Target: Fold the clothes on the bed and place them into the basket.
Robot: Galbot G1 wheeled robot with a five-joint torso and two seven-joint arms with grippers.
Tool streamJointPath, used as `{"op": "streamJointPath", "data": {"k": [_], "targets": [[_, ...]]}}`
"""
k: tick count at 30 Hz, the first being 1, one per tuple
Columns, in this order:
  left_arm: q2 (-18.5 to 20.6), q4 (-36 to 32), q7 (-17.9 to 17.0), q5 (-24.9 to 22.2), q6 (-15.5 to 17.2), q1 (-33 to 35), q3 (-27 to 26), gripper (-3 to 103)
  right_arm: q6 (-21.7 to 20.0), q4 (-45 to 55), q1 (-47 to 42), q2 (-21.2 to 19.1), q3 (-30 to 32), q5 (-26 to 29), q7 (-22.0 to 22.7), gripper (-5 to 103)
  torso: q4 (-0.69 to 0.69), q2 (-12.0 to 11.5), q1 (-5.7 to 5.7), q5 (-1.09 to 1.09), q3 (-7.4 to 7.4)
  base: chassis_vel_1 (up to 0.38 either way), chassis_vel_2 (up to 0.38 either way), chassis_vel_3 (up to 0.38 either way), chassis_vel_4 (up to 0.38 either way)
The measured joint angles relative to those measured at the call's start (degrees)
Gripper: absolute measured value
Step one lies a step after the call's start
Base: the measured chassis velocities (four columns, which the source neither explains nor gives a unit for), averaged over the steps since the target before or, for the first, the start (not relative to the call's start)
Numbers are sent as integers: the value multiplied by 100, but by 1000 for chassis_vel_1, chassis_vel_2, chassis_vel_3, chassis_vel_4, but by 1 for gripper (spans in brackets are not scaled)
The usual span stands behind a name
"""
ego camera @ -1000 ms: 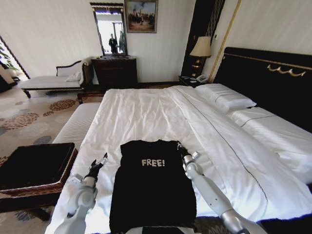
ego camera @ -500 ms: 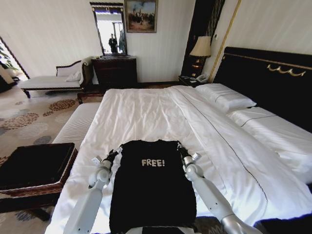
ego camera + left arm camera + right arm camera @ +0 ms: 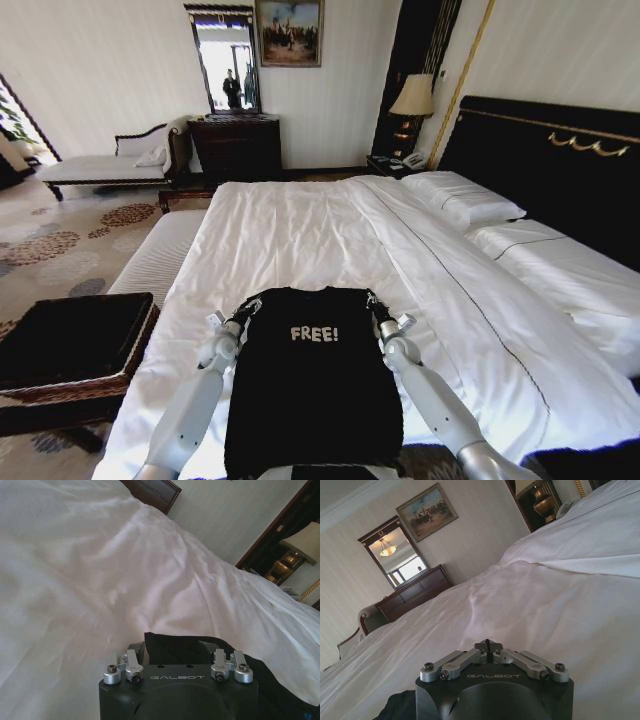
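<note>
T-shirt (image 3: 315, 380): one, black, flat on the near part of the bed (image 3: 330, 230), white "FREE!" lettering up; long axis running from the near edge toward the far side of the mattress, collar end farthest from the robot, hem at the near edge; sleeves tucked in, outline roughly rectangular.

Left end effector (image 3: 244, 310): at the far left corner of the T-shirt, touching the cloth; in the left wrist view (image 3: 177, 647) black fabric lying between the finger linkages, linkages spread apart; closed on cloth or not, cannot tell.

Right end effector (image 3: 374, 306): at the far right corner of the T-shirt, on its edge; in the right wrist view (image 3: 488, 645) linkages drawn together to a narrow point, closed; fabric in the grip or not, cannot tell.

Basket (image 3: 135, 345): one, brown wicker with black lining, on a dark wooden bench left of the bed, well apart from the T-shirt.

Pillows (image 3: 462, 198): two white ones counted at the black headboard (image 3: 560, 160).

Arms: two, one along each long side of the T-shirt.
</note>
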Motion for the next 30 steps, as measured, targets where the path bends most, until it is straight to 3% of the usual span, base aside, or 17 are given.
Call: {"op": "streamJointPath", "data": {"k": [1,4,6,10,12,16,22,26,29,30], "targets": [[0,0,0,0,0,0,0,62,0,0,0,0,0,0,0,0,0,0,0,0,0,0,0,0,0],[-44,163,40,-32,-22,-117,-32,45,0,-8,22,-9,-22,0,30,0,0,0,1,0,0,0,0,0,0],[-44,175,58,-51,-25,-127,-42,45,0,-8,29,-15,-31,0,34,0,0,0,1,0,0,0,0,0,0],[-44,327,157,-52,-55,-178,-38,23,0,-52,95,-6,-58,-13,39,0,1,1,0,0,0,0,0,0,0],[-45,335,161,-52,-56,-181,-37,23,0,-57,99,-5,-59,-14,39,0,1,1,0,0,0,0,0,0,0],[-74,435,254,-60,-90,-251,-42,3,12,-115,165,-6,-88,-30,50,0,0,1,0,0,0,0,0,0,0],[-41,406,415,-73,-147,-226,-143,1,37,35,142,-65,-126,-34,160,0,0,1,0,0,0,0,0,0,0],[155,-26,491,-318,-150,-65,-300,1,25,572,68,-421,-239,110,353,0,0,0,1,0,0,0,0,0,0],[593,-609,624,-666,-150,119,-386,1,-147,1271,44,-968,-410,636,695,0,-1,1,0,-1,0,0,0,0,0],[593,-609,624,-666,-150,119,-386,1,-147,1271,44,-968,-410,636,695,0,-1,1,0,-1,0,0,0,0,0]]}}
